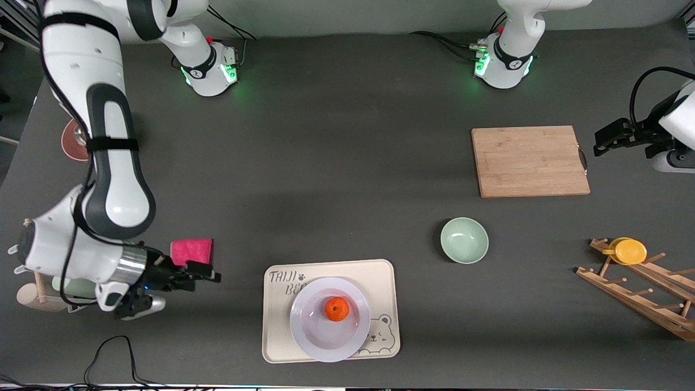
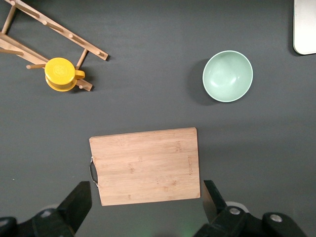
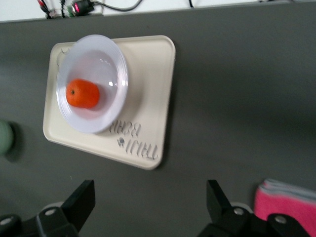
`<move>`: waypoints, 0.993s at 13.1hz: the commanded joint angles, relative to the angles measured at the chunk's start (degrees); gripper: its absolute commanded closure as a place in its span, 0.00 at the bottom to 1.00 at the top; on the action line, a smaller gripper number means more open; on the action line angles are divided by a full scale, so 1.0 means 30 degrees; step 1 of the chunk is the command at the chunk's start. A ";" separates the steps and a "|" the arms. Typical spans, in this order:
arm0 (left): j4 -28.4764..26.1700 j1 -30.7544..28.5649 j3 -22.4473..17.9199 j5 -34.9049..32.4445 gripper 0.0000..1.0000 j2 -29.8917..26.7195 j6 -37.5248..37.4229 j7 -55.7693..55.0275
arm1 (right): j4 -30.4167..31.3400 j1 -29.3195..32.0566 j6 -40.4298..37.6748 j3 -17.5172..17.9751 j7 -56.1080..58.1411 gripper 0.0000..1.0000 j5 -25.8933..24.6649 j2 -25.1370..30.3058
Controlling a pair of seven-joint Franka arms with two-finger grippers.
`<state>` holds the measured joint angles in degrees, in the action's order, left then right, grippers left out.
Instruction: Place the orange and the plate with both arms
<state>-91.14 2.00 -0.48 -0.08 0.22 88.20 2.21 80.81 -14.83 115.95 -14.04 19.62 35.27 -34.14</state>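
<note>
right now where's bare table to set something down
Widest bare stretch: the middle, between the cutting board, the pink cloth and the bear tray. Smaller gap between the green bowl and the wooden rack. The tray itself is crowded: the plate with the orange fills most of it.

The cream tray (image 1: 380, 274) bears dark lettering — "TAIJI" with a paw print. A second line begins "BE" — the plate (image 1: 309, 331) hides the rest.

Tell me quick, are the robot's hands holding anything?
Left gripper: open, holding nothing, beside the cutting board.
Right gripper: open, holding nothing, by the pink cloth.
</note>
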 commanded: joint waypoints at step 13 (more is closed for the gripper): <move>-0.0177 0.0271 -0.0105 -0.0120 0.00 -0.0366 -0.0251 -0.0297 | 0.4148 -0.1356 -0.7007 -0.1295 -0.6042 0.00 -0.9758 0.8043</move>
<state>-91.12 2.04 -0.46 -0.08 0.22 88.20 2.21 92.24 -18.69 96.05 -17.21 3.33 8.73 -10.32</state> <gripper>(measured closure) 0.000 0.000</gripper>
